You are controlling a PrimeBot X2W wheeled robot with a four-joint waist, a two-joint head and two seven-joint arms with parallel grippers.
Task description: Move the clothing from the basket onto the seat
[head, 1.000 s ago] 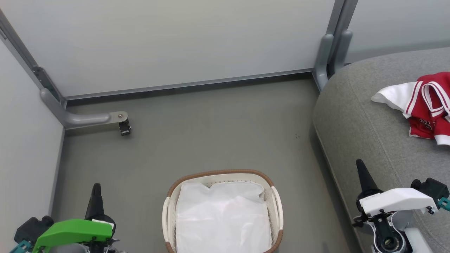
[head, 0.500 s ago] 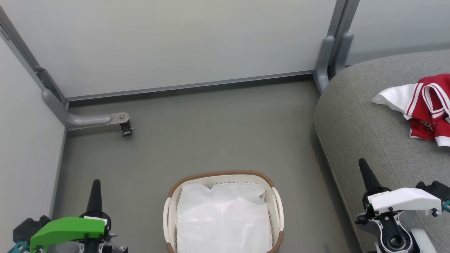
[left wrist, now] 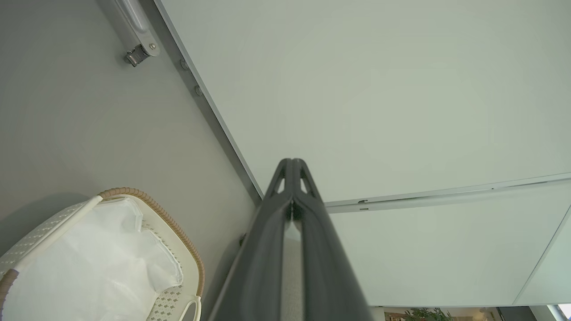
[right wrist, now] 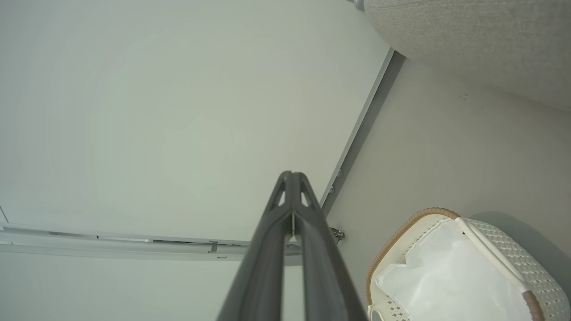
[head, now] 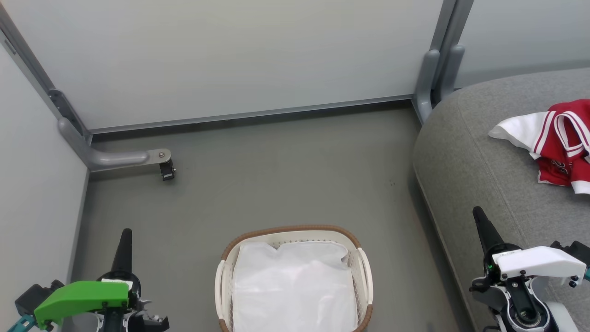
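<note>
Print on clothing [head: 561,156] looks illegible; left end effector [head: 126,233], right end effector [head: 477,212] pressed together.

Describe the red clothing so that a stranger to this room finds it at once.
Look at the large grey seat on the robot's right. On its top, near the head view's right edge, lies the clothing in a crumpled heap. It alone is bright red with white stripes, unlike the plain white sheet in the basket.
</note>
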